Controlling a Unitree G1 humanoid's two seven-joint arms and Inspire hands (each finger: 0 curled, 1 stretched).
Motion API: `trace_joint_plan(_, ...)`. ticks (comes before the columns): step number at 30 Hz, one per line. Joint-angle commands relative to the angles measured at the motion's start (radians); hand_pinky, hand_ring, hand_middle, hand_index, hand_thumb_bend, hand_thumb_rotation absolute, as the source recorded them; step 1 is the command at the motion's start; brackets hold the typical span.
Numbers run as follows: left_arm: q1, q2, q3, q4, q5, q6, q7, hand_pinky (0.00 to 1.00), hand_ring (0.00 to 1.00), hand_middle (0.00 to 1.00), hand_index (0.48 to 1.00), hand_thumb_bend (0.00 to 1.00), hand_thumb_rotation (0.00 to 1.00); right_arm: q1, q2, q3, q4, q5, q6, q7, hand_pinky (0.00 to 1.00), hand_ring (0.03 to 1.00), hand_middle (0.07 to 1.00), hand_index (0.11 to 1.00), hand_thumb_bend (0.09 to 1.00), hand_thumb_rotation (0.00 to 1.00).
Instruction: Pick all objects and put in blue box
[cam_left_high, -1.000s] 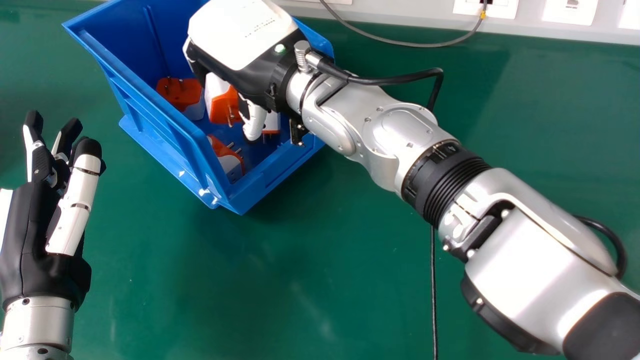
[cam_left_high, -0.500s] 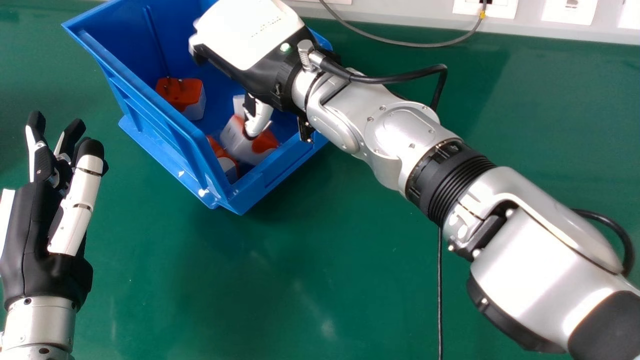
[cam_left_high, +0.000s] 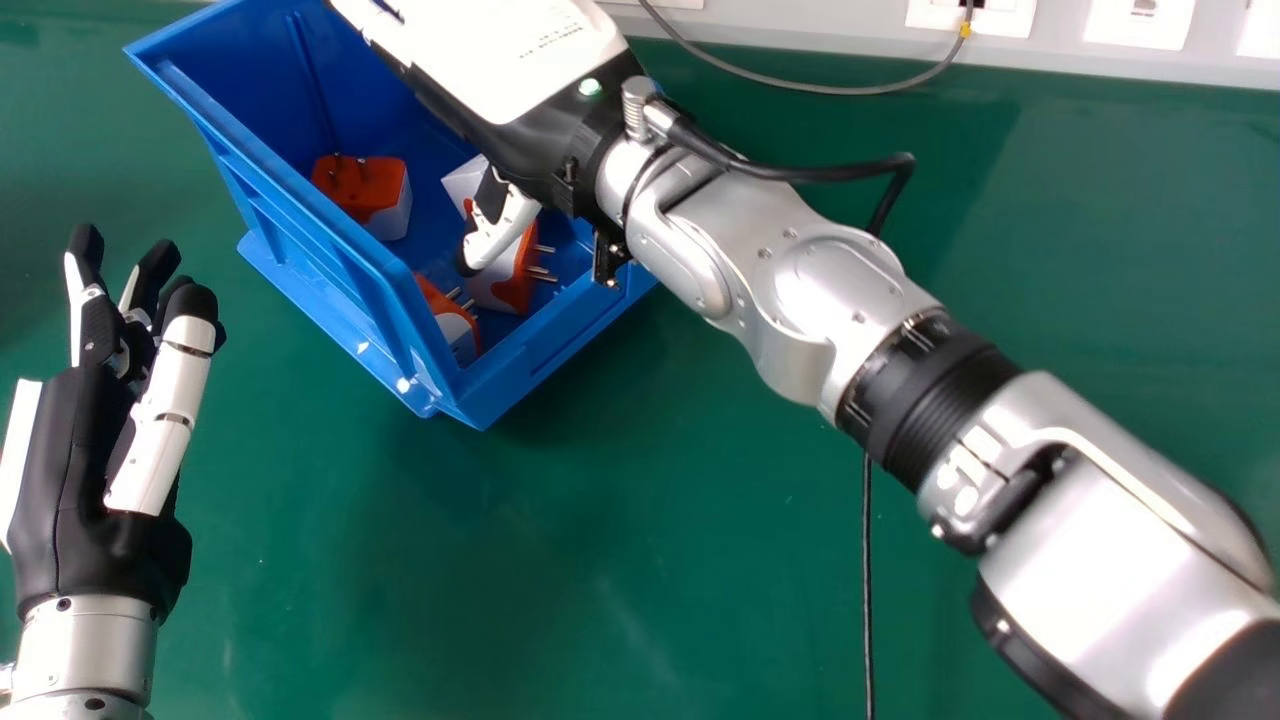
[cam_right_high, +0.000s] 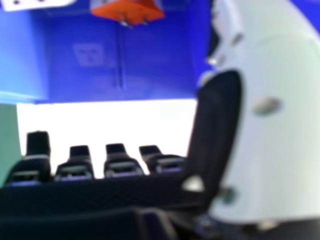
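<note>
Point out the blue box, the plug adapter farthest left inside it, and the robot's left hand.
Blue box (cam_left_high: 325, 275): head view, on its outer left wall.
Plug adapter (cam_left_high: 372, 190): head view, on its orange face.
Left hand (cam_left_high: 75, 520): head view, on its black part below the fingers.

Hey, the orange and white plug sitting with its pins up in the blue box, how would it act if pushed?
The plug would probably slide rather than roll, since its body looks boxy. It seems stiff, with crisp edges. Its upright pins might catch a finger passing over it.
</note>
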Motion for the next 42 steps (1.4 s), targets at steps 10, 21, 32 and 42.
trace_joint_plan(10, -0.015, 0.015, 0.004, -0.007, 0.001, -0.001, -0.002, 0.92, 0.97, 0.98, 0.977, 0.35, 0.61, 0.372, -0.165, -0.132, -0.632, 0.046, -0.027, 0.026, 0.92, 1.000, 1.000, 1.000, 0.562, 0.18)
trace_joint_plan(21, -0.020, 0.012, -0.003, -0.005, 0.007, 0.008, -0.001, 0.92, 0.97, 0.98, 0.979, 0.36, 0.62, 0.874, -0.224, -0.327, -1.158, 0.202, -0.097, 0.012, 0.96, 1.000, 1.000, 1.000, 0.412, 0.23)
trace_joint_plan(32, -0.009, 0.002, 0.000, 0.010, 0.013, -0.014, 0.000, 0.92, 0.97, 0.99, 0.988, 0.39, 0.62, 1.242, -0.137, -0.481, -1.070, 0.544, -0.307, -0.080, 0.93, 1.000, 1.000, 1.000, 0.359, 0.26)
trace_joint_plan(42, 0.002, 0.016, 0.000, 0.072, 0.039, -0.095, -0.022, 0.91, 0.97, 0.98, 0.984, 0.40, 0.60, 1.304, -0.063, -0.559, -0.976, 0.772, -0.198, 0.015, 0.94, 1.000, 1.000, 1.000, 0.360, 0.66)
